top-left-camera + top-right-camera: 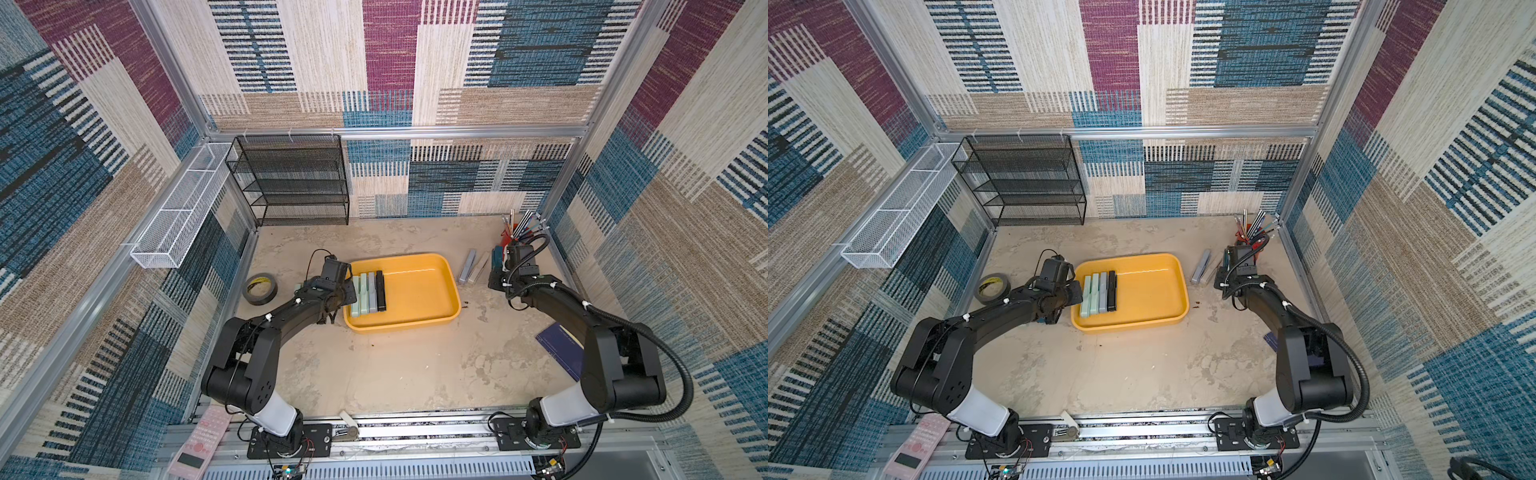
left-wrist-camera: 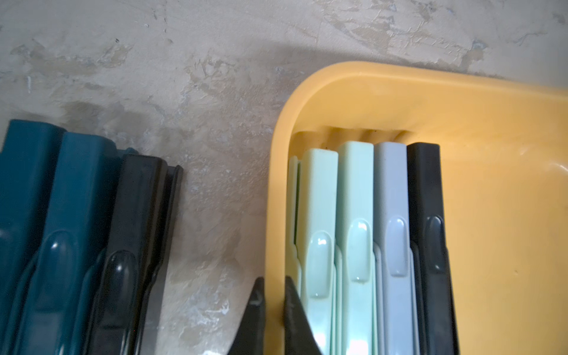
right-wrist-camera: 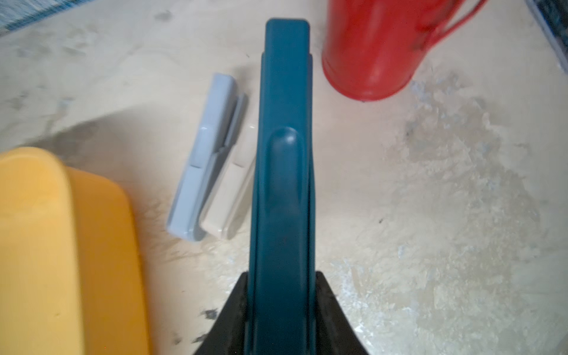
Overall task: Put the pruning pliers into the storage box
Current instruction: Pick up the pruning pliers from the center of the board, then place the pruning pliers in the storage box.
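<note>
A black tape roll [image 1: 260,289] lay flat on the table at the left, near the left arm. The left gripper [image 2: 274,289] sat at the left wall of the storage box [image 1: 419,291]. In the left wrist view its 2 fingers [image 2: 255,310] stood 1 outside and 1 inside that wall, closed on it.

Just left of the box, a loose group of pliers [image 2: 73,190], 2 teal and 1 black, lay side by side on the table. In both top views the arm hid most of them.

The yellow box stood at mid-table. Inside it, against its left wall, a row of pliers [image 1: 368,295] lay side by side, each running near to far: pale green ones, then 1 grey, then 1 black.

Just right of the box's far right corner, grey pliers [image 1: 467,266] and cream pliers [image 3: 233,190] lay touching on the table.

Further right, the right gripper [image 3: 281,285] had its jaws closed on the sides of the teal pliers [image 3: 282,123], which pointed toward the far wall. They were clear of the table.

In the far right corner stood a red cup [image 3: 368,52] holding pens [image 1: 521,222].
</note>
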{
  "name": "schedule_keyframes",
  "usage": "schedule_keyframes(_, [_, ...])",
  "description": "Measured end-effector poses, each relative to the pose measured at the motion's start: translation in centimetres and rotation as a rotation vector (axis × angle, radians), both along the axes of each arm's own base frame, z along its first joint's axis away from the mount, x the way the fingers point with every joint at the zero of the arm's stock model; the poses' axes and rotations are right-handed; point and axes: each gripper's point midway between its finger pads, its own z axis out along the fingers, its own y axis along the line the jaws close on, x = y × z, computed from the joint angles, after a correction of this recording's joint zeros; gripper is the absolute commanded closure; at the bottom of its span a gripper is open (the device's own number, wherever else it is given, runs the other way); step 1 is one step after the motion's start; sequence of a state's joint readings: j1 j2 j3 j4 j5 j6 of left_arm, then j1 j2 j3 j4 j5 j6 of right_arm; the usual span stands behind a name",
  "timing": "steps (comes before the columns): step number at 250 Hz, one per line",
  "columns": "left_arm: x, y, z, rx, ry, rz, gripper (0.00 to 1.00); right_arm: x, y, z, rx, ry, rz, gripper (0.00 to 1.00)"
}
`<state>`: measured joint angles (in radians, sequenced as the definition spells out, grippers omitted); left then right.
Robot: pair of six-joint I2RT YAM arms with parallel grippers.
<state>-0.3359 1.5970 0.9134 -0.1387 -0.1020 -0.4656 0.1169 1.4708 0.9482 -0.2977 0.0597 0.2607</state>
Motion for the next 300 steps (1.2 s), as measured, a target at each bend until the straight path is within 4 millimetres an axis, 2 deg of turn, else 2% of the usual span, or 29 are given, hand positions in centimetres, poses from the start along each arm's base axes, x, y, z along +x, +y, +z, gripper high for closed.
schedule_keyframes(31, [0.0,0.0,0.0,-0.003,0.000,0.001,0.90,-0.4,3.8,2.4,0.010,-0.049,0.087,0.74])
schedule_keyframes(65, [0.1,-0.2,0.1,-0.016,-0.004,-0.001,0.90,-1.2,8.3,2.7,0.024,-0.052,0.175,0.74])
schedule_keyframes(105, [0.1,-0.5,0.1,-0.041,-0.005,0.001,0.90,-2.7,14.8,0.6,0.062,0.008,0.304,0.75])
schedule_keyframes(155, [-0.1,-0.8,0.1,-0.058,-0.009,0.003,0.90,-4.4,21.0,-1.8,0.104,0.064,0.420,0.75])
schedule_keyframes(244, [-0.3,-1.3,0.1,-0.070,-0.003,-0.008,0.90,-4.9,26.0,-6.1,0.156,0.138,0.487,0.74])
schedule_keyframes(280, [-0.3,-1.3,0.1,-0.070,-0.001,-0.009,0.90,-4.8,26.9,-7.6,0.171,0.167,0.487,0.74])
schedule_keyframes(300, [-0.3,-1.3,0.1,-0.070,-0.001,-0.010,0.91,-4.4,27.3,-7.6,0.183,0.162,0.480,0.74])
